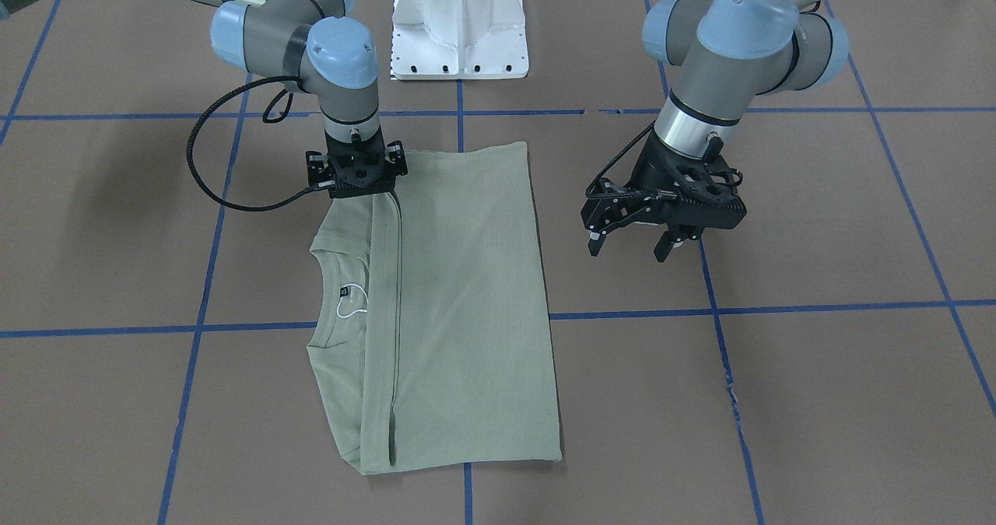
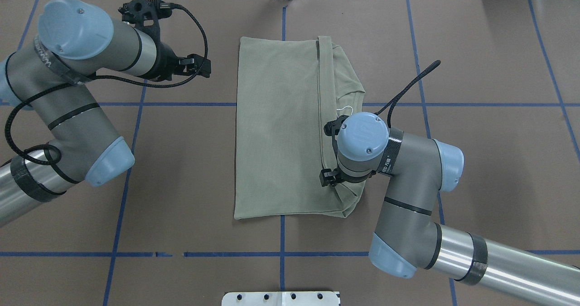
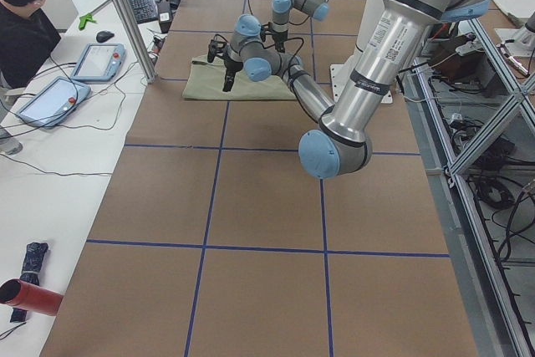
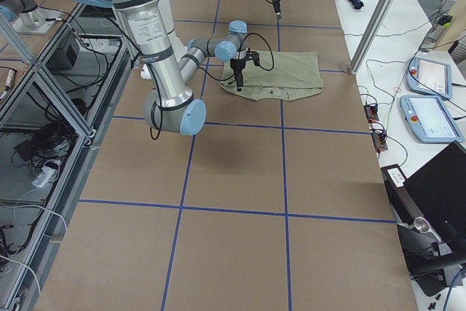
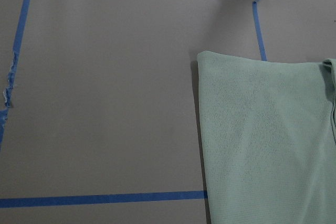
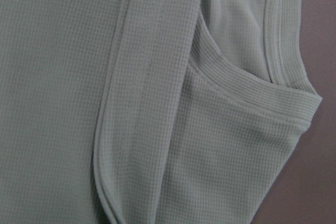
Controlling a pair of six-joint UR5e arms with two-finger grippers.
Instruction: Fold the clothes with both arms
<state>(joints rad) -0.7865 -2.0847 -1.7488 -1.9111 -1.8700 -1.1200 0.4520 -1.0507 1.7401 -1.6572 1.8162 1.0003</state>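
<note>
The pale sage-green shirt lies flat on the brown table, folded lengthwise, with one layer laid over the body. Its collar, with the black label and white string loop, sticks out on my right-arm side. My right gripper points straight down at the shirt's near corner by the fold edge. Its jaws look spread, and the right wrist view shows the shirt's collar and some bare table. My left gripper is open and empty and hovers above bare table beside the shirt. The left wrist view shows the shirt's far corner.
The white pedestal base stands at the table's robot side. Blue tape lines grid the brown table. An operator sits beyond the far edge with tablets. A metal post stands there too.
</note>
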